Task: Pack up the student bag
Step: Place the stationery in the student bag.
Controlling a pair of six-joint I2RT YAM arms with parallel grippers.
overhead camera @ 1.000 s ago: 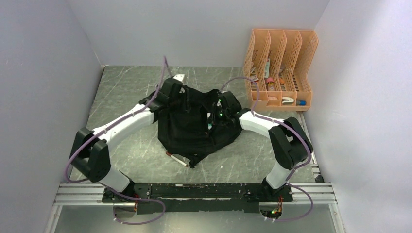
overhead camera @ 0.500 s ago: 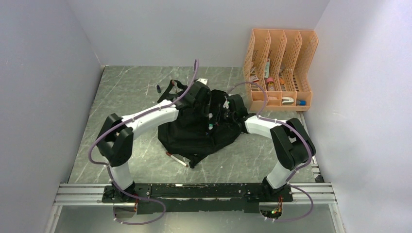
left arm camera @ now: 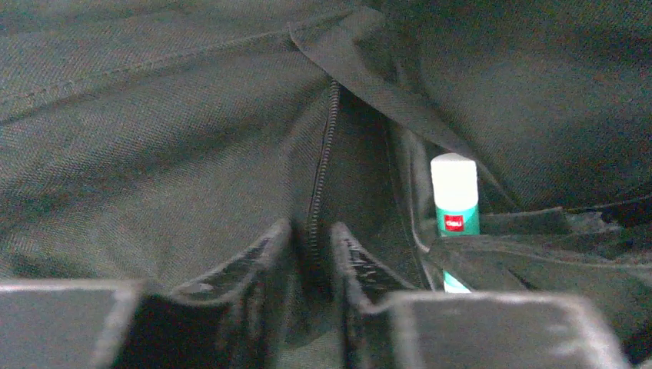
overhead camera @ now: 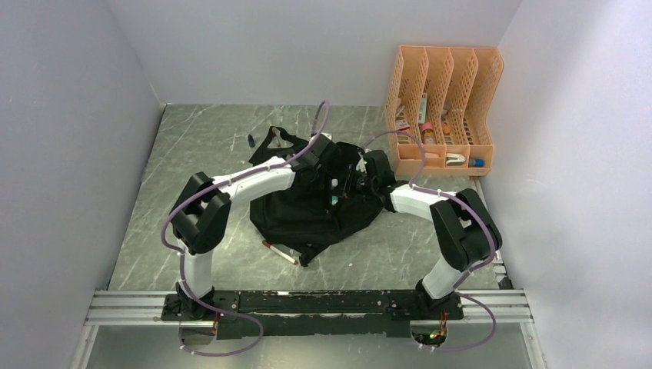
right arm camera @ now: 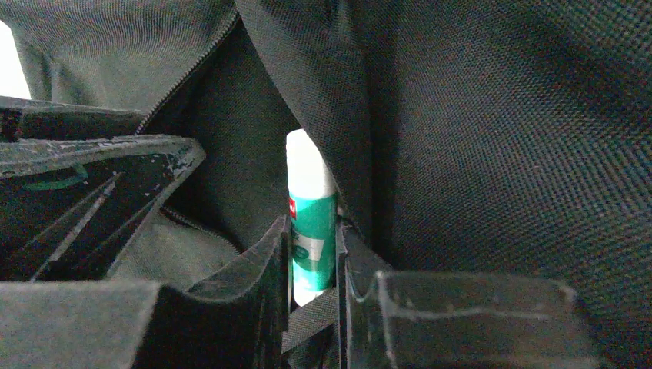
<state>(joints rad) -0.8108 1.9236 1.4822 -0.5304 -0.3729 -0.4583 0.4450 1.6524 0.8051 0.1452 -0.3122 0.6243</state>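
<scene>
The black student bag (overhead camera: 296, 211) lies mid-table under both wrists. My left gripper (left arm camera: 311, 238) is closing on the bag's zipper edge (left arm camera: 321, 165); from above it (overhead camera: 327, 165) sits at the bag's top. My right gripper (right arm camera: 313, 246) is shut on a green and white glue stick (right arm camera: 311, 223), which stands inside the bag's opening. The glue stick also shows in the left wrist view (left arm camera: 454, 194) and from above (overhead camera: 337, 198). The right gripper (overhead camera: 355, 178) is at the bag's upper right.
An orange slotted file organiser (overhead camera: 442, 108) with small items stands at the back right. A pen (overhead camera: 278, 252) lies by the bag's front edge. A small dark item (overhead camera: 251, 140) lies behind the bag's strap (overhead camera: 277, 138). Grey walls close three sides.
My left arm has swung right and forward, its gripper going from the bag's upper left to the top opening. The right gripper stayed almost still with the glue stick.
</scene>
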